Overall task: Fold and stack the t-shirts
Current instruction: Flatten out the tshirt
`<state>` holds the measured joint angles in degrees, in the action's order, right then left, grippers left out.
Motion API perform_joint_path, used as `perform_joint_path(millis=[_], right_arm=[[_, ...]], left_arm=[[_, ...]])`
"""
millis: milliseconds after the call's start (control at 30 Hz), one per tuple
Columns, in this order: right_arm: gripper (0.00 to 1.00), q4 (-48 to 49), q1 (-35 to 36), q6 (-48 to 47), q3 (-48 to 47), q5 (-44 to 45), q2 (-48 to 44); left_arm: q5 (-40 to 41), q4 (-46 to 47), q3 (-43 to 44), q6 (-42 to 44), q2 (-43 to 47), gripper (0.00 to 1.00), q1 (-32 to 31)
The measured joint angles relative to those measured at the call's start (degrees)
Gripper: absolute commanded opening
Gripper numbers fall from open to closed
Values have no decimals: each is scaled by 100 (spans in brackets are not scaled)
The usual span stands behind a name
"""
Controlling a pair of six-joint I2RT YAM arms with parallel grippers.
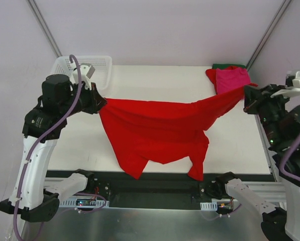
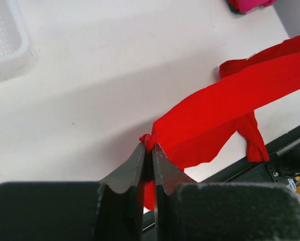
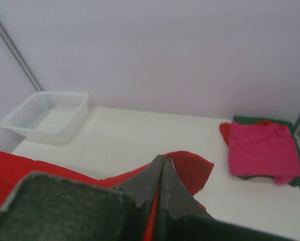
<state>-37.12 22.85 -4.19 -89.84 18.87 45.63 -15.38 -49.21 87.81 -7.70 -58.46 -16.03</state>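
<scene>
**Item 1: bright red t-shirt** (image 1: 155, 130). Soft plain cloth in a saturated red, with no print showing. It is stretched sideways over the middle of the table (image 1: 155, 80), between the two arms. The upper edge runs as a taut, slightly sagging line from left to right. On the right it narrows into a twisted band, and a short sleeve hangs loose below that band. The body falls in broad folds toward the near edge, ending in two uneven points over the dark rail. Whether the lower cloth rests on the table or hangs just above it cannot be told.

**Item 2: left pincer** (image 1: 100, 103). Its jaws are pressed narrow on a bunched corner of the bright red t-shirt, at the cloth's left end.

**Item 3: right pincer** (image 1: 246, 98). Its jaws are pressed together on the right end of the same shirt, and red cloth shows between and below the fingers.

**Item 4: stack, far right corner of the table.** The magenta-pink t-shirt (image 1: 231, 79) lies folded flat on top. A red t-shirt (image 1: 210, 75) shows beneath it at the left edge. A dark green t-shirt (image 1: 225, 66) lies at the bottom, showing along the far side.

**Item 5: basket** (image 1: 102, 63). White plastic mesh, sitting at the far left corner, well apart from the stack.
</scene>
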Motion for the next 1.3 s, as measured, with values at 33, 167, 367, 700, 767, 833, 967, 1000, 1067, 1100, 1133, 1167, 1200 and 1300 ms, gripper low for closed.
perform_joint_path(millis=[33,167,367,700,767,833,967,1000,1067,1100,1133,1167,1200,1300], right_arm=[[1,-4,0,-68,-142,-160,-11],[1,-122,0,-306,-772,-876,-50],[1,-435,-2,-562,-1606,-1539,-116],[1,-826,-2,-730,-2546,-2184,-258],[1,-885,-2,-752,-2732,-2277,-264],[1,-903,-2,-772,-2883,-2321,-267],[1,-879,-2,-835,-3010,-2393,-310],[1,-866,-2,-852,-3005,-2391,-310],[1,-828,-2,-901,-2955,-2369,-310],[1,-824,-2,-931,-2918,-2358,-310],[1,-822,0,-962,-2892,-2345,-306],[1,-817,0,-994,-2876,-2330,-297],[1,-811,0,-1021,-2874,-2315,-284],[1,-761,0,-1067,-2883,-2295,-256]], left_arm=[[-50,-59,129,9,28,2,0],[-251,-393,758,50,155,2,0],[-284,-623,1300,72,492,2,-15],[-402,-623,1495,87,1567,2,-15],[-417,-612,1742,96,1650,2,-15],[-435,-595,2039,116,1668,2,-15],[-538,-527,2476,149,1674,2,-15],[-549,-503,2542,173,1674,2,-15],[-551,-452,2590,234,1674,2,-15],[-549,-431,2588,267,1674,2,-15],[-549,-411,2583,291,1668,2,-15],[-546,-393,2583,310,1652,2,-15],[-546,-369,2586,337,1631,2,-15],[-562,-319,2680,404,1523,2,-15]])
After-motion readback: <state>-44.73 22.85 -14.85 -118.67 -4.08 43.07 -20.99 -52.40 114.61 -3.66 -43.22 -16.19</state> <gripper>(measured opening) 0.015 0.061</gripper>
